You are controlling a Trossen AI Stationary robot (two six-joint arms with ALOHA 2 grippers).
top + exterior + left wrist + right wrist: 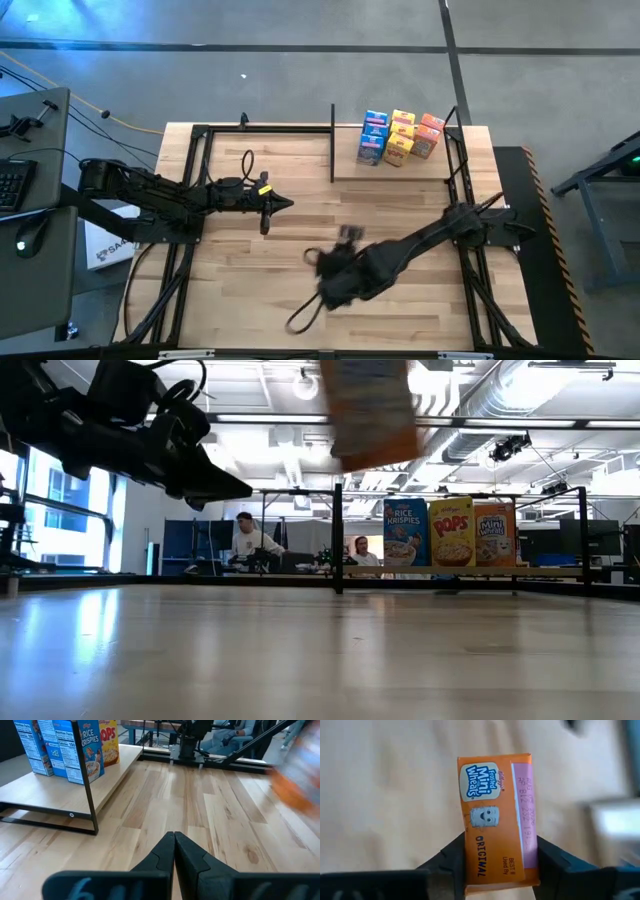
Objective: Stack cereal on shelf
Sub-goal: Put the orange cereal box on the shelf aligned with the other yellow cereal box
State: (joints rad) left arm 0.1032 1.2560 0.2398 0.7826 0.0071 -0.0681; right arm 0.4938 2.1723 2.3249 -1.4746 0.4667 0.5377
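Fingers of the right arm [495, 860] clamp an orange cereal box [497, 820] above the worktop's [250, 270] near middle; carry it level to the shelf [345, 168], far right corner. Left fingers [174, 851] closed, idle.

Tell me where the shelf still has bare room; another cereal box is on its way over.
The shelf is bare from its black post to the cereal boxes, and along its near edge in front of them. Its right end is crowded with boxes. The right gripper holds the Mini-Wheats box; the shut left gripper waits mid-table.
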